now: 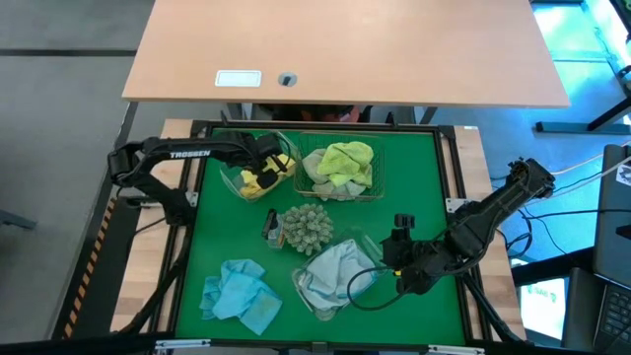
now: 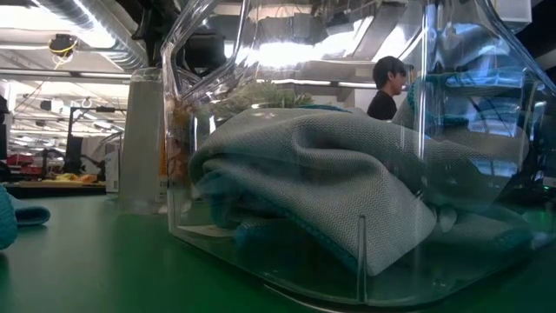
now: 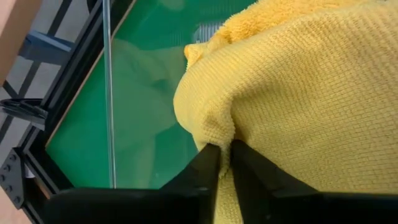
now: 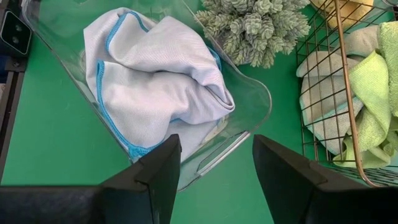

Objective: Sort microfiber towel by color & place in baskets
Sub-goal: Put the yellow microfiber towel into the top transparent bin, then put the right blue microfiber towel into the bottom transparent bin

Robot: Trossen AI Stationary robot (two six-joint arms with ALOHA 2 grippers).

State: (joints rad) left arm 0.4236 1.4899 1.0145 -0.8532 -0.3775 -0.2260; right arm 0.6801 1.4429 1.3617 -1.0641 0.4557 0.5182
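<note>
I have the left pincer (image 1: 264, 170) pinching a yellow towel (image 1: 258, 180) inside the tub (image 1: 233, 179) left of the wire basket (image 1: 376, 176), the right pincer (image 1: 391, 258) hanging open.

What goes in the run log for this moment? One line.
left gripper shut on yellow microfiber towel over clear plastic tub | right gripper open

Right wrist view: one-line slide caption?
Open right gripper faces clear tub holding light blue towel, wire basket beside.
</note>
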